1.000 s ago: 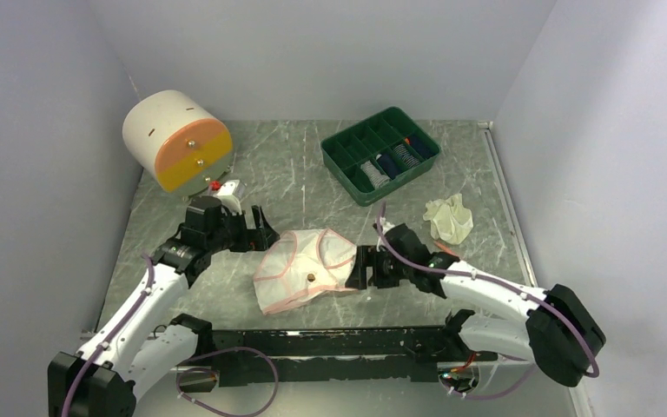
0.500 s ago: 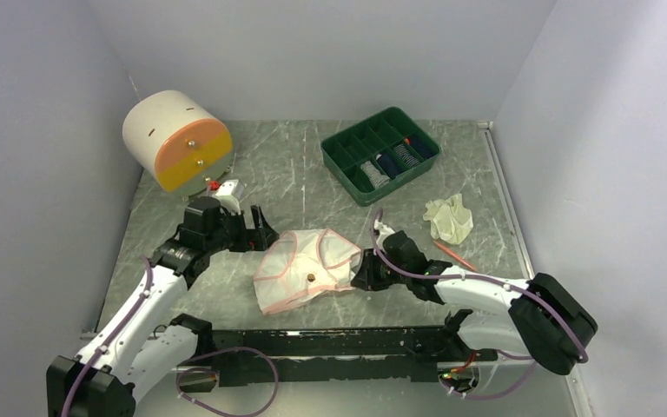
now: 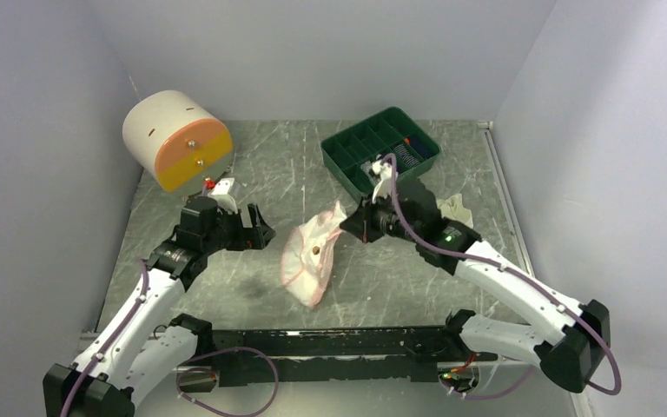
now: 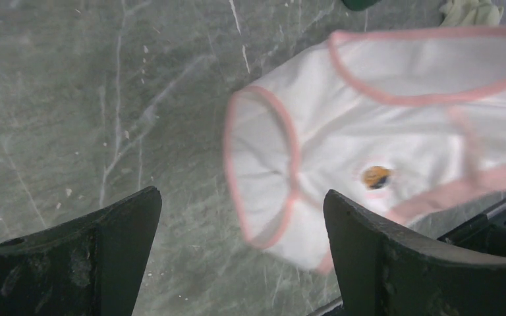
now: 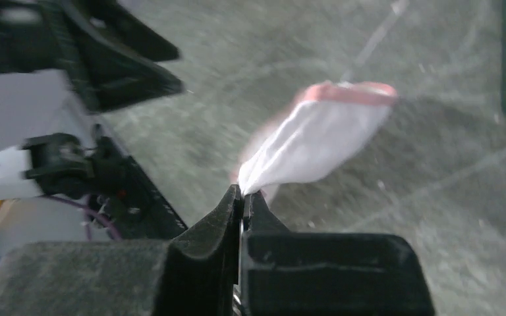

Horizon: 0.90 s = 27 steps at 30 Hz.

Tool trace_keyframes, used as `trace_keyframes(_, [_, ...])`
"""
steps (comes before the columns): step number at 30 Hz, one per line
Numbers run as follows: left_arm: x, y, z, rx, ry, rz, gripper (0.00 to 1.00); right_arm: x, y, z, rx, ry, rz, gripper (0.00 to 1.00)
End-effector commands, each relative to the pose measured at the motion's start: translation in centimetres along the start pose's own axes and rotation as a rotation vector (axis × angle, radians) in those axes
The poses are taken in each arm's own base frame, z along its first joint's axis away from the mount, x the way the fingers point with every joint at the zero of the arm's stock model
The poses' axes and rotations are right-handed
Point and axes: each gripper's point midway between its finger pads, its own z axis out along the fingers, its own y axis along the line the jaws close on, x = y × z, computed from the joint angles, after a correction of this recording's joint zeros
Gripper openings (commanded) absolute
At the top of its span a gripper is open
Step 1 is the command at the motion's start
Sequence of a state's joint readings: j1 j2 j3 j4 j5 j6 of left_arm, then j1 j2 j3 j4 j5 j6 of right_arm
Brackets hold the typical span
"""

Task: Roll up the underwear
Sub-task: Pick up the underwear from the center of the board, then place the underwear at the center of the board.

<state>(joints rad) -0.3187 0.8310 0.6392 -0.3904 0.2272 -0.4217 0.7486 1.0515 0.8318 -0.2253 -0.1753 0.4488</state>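
Right gripper point(image 3: 348, 224) pinched tight on the top edge of the pink-trimmed underwear point(image 3: 310, 252), which hangs over mid table point(image 3: 382, 280). Left gripper point(image 3: 263, 228) spread wide, empty, just beside it. Cream underwear point(image 3: 460, 206) behind the right arm, near the tray point(image 3: 340, 172).

We saw a robot lab cell: plain pale walls point(image 3: 330, 52) boxed in a grey marbled bench point(image 3: 373, 278), two white arms point(image 3: 504, 282) sat bolted to a black rail point(image 3: 330, 343), purple cables point(image 3: 226, 350) ran along them.

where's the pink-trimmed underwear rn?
Pink-trimmed underwear: top view, mid-table, one corner pinched in the right gripper, right of the open left gripper, nearer than the green tray.
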Motion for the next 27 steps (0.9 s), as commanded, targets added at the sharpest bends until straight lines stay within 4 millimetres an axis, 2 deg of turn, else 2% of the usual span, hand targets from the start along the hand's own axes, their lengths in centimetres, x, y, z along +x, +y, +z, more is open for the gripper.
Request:
trace_keyframes(1, [-3.3,-0.3,-1.3,-0.037,-0.106,0.044,0.98,-4.4,6.0,-3.5,-0.214,-0.003,-0.133,0.0])
trace_keyframes(5, [-4.3,1.1,-2.2,-0.134,-0.151,0.03,0.98,-6.2,12.3,-6.1,-0.512,0.057,-0.196,0.0])
trace_keyframes(7, [-4.9,1.4,-3.0,-0.162,-0.182,0.015,0.98,-6.5,14.8,-7.9,-0.647,0.083,-0.221,0.0])
trace_keyframes(9, [-5.6,1.6,-3.8,-0.187,-0.227,0.004,0.98,-6.8,16.5,-9.6,-0.741,0.09,-0.253,0.0])
trace_keyframes(13, [-6.8,1.9,-5.8,-0.225,-0.306,-0.009,0.98,-6.4,18.8,-14.2,-0.914,0.068,-0.351,0.0])
trace_keyframes(15, [-7.3,2.0,-6.7,-0.239,-0.333,-0.012,0.98,-6.0,18.6,-14.9,-0.92,0.062,-0.383,0.0])
trace_keyframes(16, [-7.5,1.9,-7.1,-0.242,-0.343,-0.01,0.98,-5.6,18.3,-14.6,-0.913,0.072,-0.379,0.0])
trace_keyframes(17, [-7.7,1.8,-7.4,-0.242,-0.352,-0.008,0.98,-5.1,17.8,-13.7,-0.894,0.091,-0.371,0.0])
trace_keyframes(19, [-8.1,1.4,-7.9,-0.229,-0.366,0.004,0.98,-3.4,15.6,-10.2,-0.811,0.17,-0.336,0.0])
trace_keyframes(22, [-8.4,0.5,-7.9,-0.183,-0.36,0.027,0.98,0.6,9.4,-1.7,-0.532,0.35,-0.254,0.0])
trace_keyframes(23, [-8.4,0.1,-7.8,-0.166,-0.354,0.035,0.98,1.8,7.7,0.5,-0.471,0.4,-0.249,0.0])
trace_keyframes(25, [-8.1,-0.4,-7.4,-0.131,-0.333,0.046,0.98,2.7,5.6,4.6,-0.423,0.438,-0.25,0.0])
trace_keyframes(27, [-7.7,-0.9,-6.9,-0.097,-0.314,0.053,0.98,2.5,2.8,9.2,-0.296,0.451,-0.274,0.0])
